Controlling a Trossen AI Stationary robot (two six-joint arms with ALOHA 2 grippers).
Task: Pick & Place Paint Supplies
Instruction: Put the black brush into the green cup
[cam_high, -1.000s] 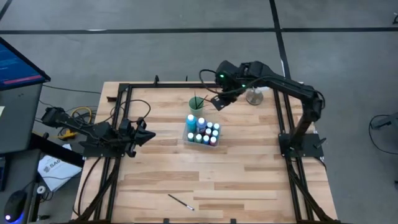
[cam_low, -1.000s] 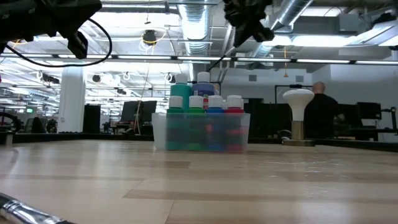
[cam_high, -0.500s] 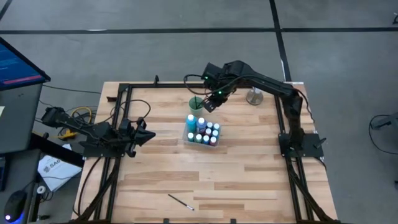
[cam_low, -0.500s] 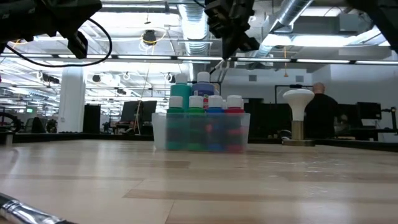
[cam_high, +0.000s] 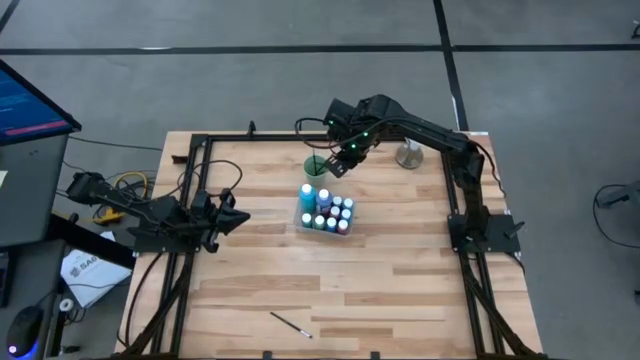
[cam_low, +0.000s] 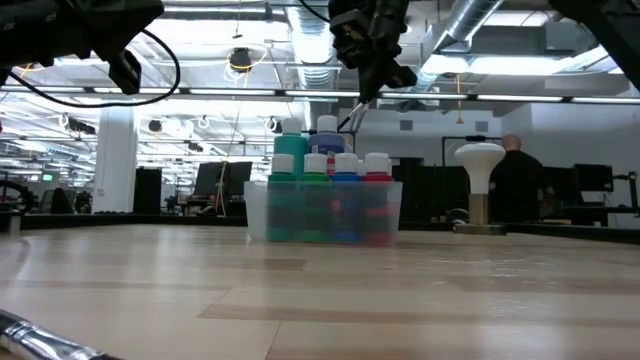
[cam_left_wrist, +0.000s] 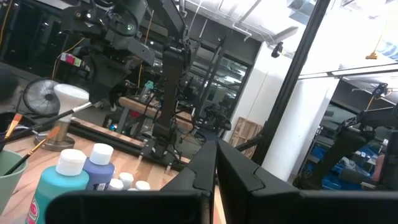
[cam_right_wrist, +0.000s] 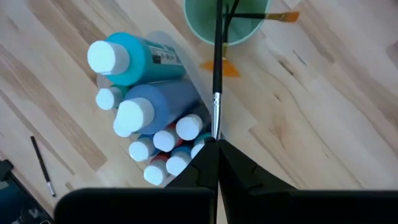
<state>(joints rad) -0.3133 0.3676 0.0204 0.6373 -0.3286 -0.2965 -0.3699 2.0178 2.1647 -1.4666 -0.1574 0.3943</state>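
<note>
**A:** So where's everything sitting? From the overhead I get the clear tray (cam_high: 324, 226) mid-bench, packed with white-capped paint bottles (cam_high: 334, 214), and a green cup (cam_high: 316, 167) just behind it.

**B:** Yep. The right gripper (cam_high: 341, 164) is up over the cup and the tray's back edge. Its wrist cam shows the fingers pressed together on a thin black-handled paintbrush (cam_right_wrist: 216, 74), with the handle running over the mouth of the cup. Can't tell if the far tip is inside the cup or just above it.

**A:** Is there another brush in the cup?

**B:** An orange-tipped brush (cam_right_wrist: 264, 17) lies across the rim there. The cup itself is cut off at the frame edge, so the inside is mostly out of sight.

**A:** And the bottles?

**B:** Two tall ones, a teal bottle (cam_right_wrist: 134, 57) and a blue-lavender bottle (cam_right_wrist: 163, 106), plus a bunch of small ones. The gripper's own fingers hide some, so I can't count them.

**A:** Left arm?

**B:** Parked at the bench's left edge, left gripper (cam_high: 232, 215) closed with nothing in it, well apart from the tray.

**A:** Anything loose?

**B:** One stray brush (cam_high: 291, 324) lies flat near the bench's front edge. The low cam only catches a blurry end of it (cam_low: 40, 339) in the corner.
</note>
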